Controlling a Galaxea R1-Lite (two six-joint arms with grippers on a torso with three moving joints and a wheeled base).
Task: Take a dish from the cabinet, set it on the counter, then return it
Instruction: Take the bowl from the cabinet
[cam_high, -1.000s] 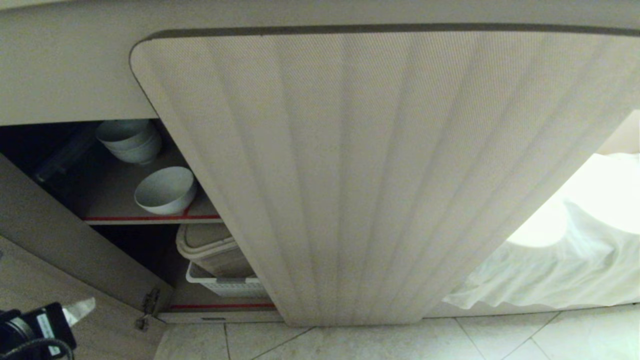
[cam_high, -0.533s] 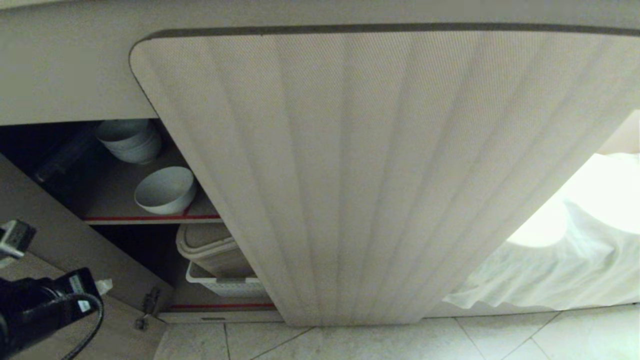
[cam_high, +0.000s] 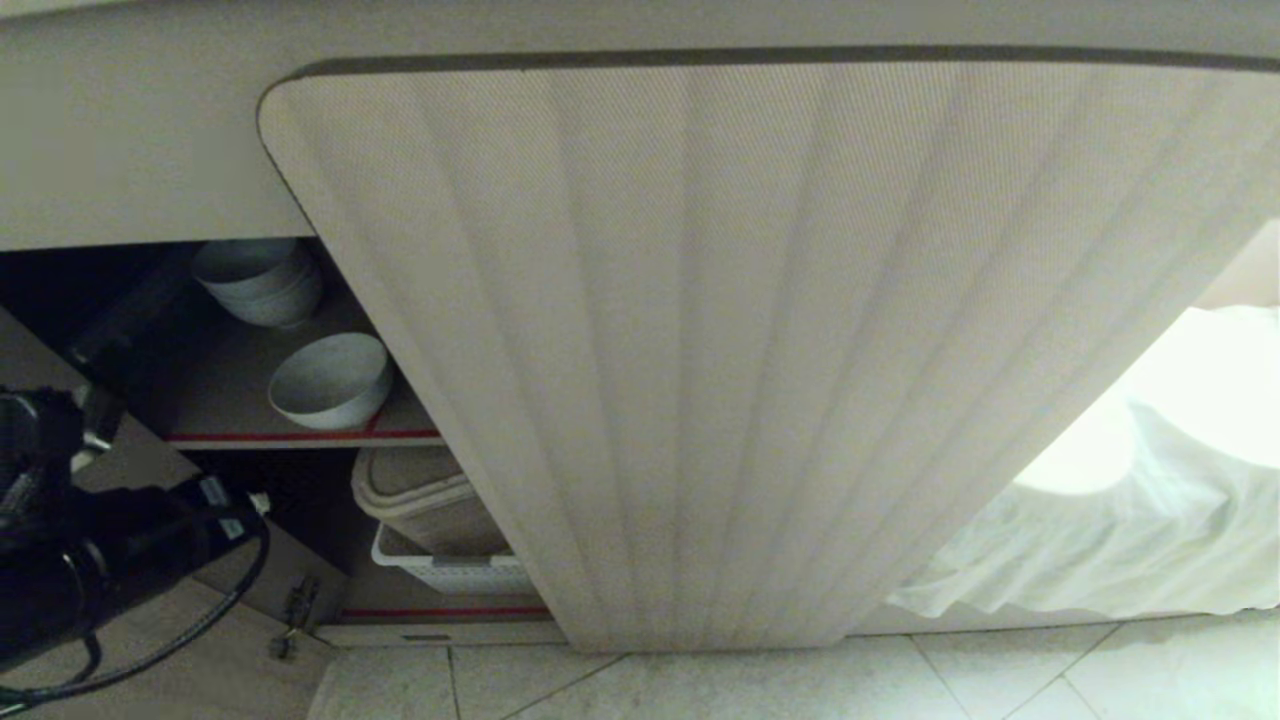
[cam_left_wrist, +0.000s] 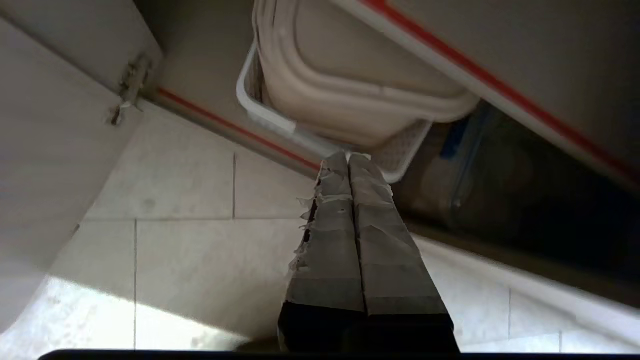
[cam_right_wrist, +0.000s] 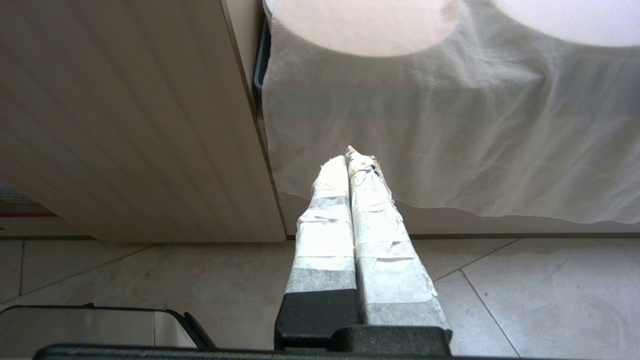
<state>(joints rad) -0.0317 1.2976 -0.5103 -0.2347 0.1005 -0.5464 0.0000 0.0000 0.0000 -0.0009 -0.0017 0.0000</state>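
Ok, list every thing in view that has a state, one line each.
Pale beige fluted cabinet door: shut.
Single glossy white round bowl: upright on the red-edged shelf, untouched.
Stack of white bowls: nested, further back.
White slatted basket: on the lower shelf, holding a beige container.
Left end effector: shut, empty.
Right end effector: shut, empty.

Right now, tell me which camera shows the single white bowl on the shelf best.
The head view. The dish sits alone at the front of the cabinet's upper shelf, whole and unobstructed, with the stacked bowls behind it. The left wrist view shows only the lower shelf and basket; the right wrist view shows none of it.
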